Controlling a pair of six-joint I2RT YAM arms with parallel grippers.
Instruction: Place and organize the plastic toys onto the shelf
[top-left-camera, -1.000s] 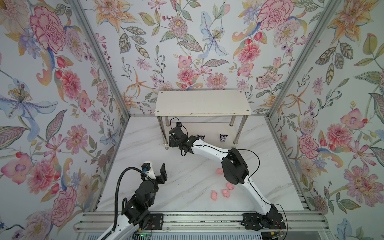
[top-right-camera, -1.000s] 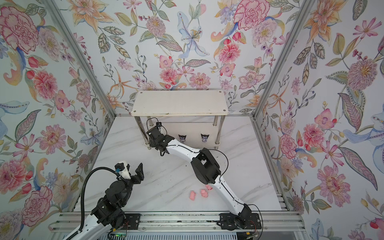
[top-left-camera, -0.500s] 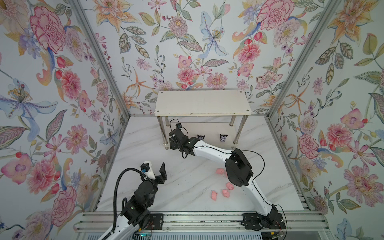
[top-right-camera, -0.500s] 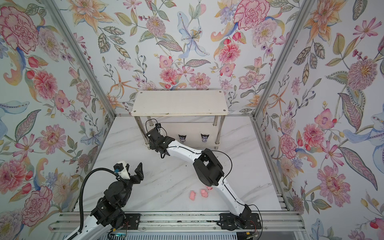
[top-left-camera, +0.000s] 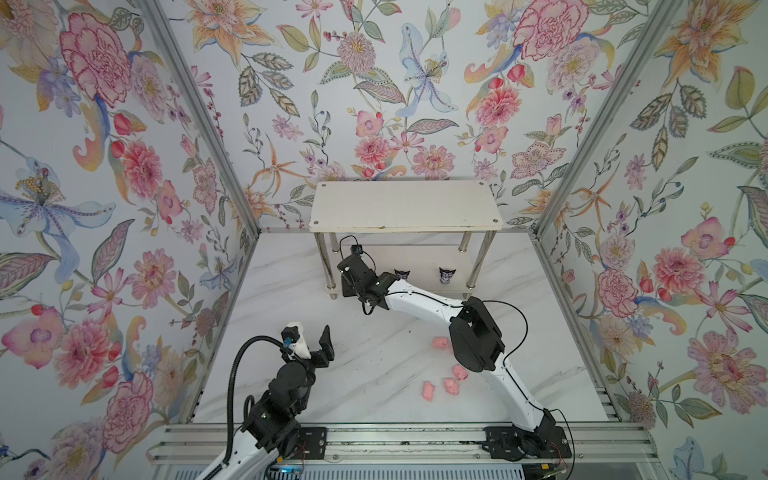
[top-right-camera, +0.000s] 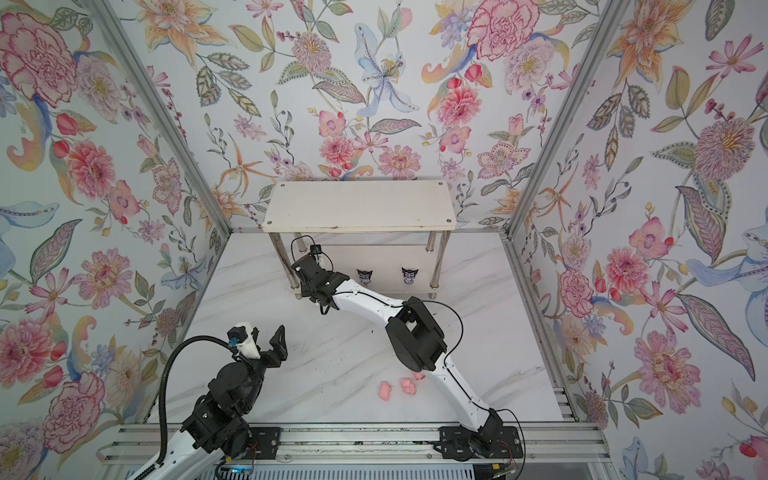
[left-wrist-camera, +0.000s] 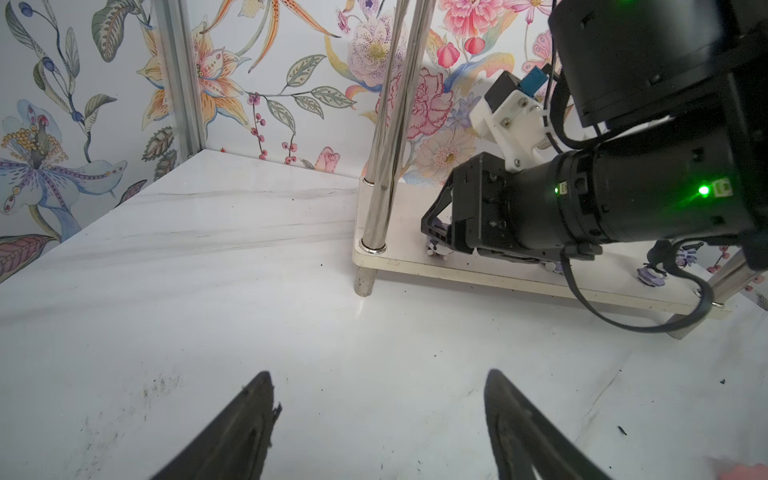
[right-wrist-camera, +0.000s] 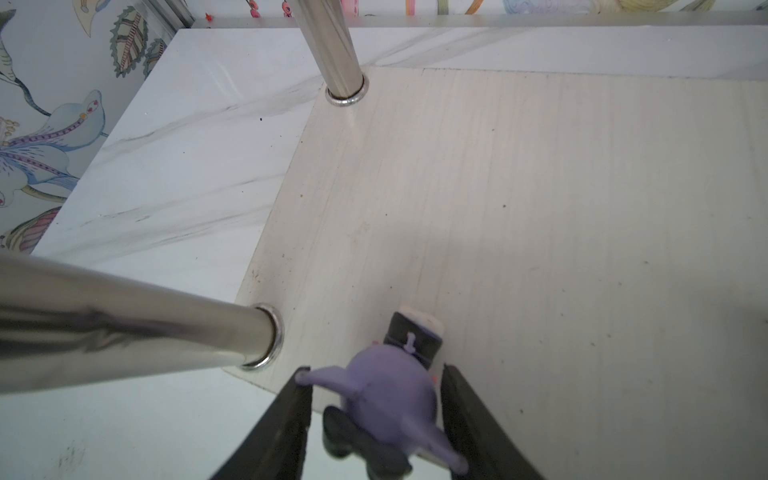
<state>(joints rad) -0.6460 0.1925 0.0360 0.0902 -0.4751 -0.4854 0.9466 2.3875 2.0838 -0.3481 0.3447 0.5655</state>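
Note:
The shelf (top-left-camera: 405, 205) stands at the back wall. My right gripper (right-wrist-camera: 376, 370) reaches onto the left front corner of the lower board (right-wrist-camera: 540, 187). Its fingers are partly open around a purple figurine (right-wrist-camera: 386, 395), which leans head-first toward the camera with its black boots on the board. The left wrist view shows that gripper (left-wrist-camera: 436, 232) low over the board. Two more figurines (top-left-camera: 402, 274) (top-left-camera: 445, 275) stand on the lower board. Several pink pigs (top-left-camera: 451, 385) lie on the table by the right arm. My left gripper (top-left-camera: 312, 336) hovers open and empty at the front left.
Chrome legs (right-wrist-camera: 340, 45) (right-wrist-camera: 137, 328) flank the right gripper at the shelf corner. The top board (top-right-camera: 359, 205) overhangs the lower board. Floral walls close in three sides. The right arm's elbow (top-left-camera: 476, 336) stands over the pigs.
The right gripper's jaws have narrowed around the purple figurine at the shelf corner, and its elbow has shifted a little to the right. The left arm has barely moved.

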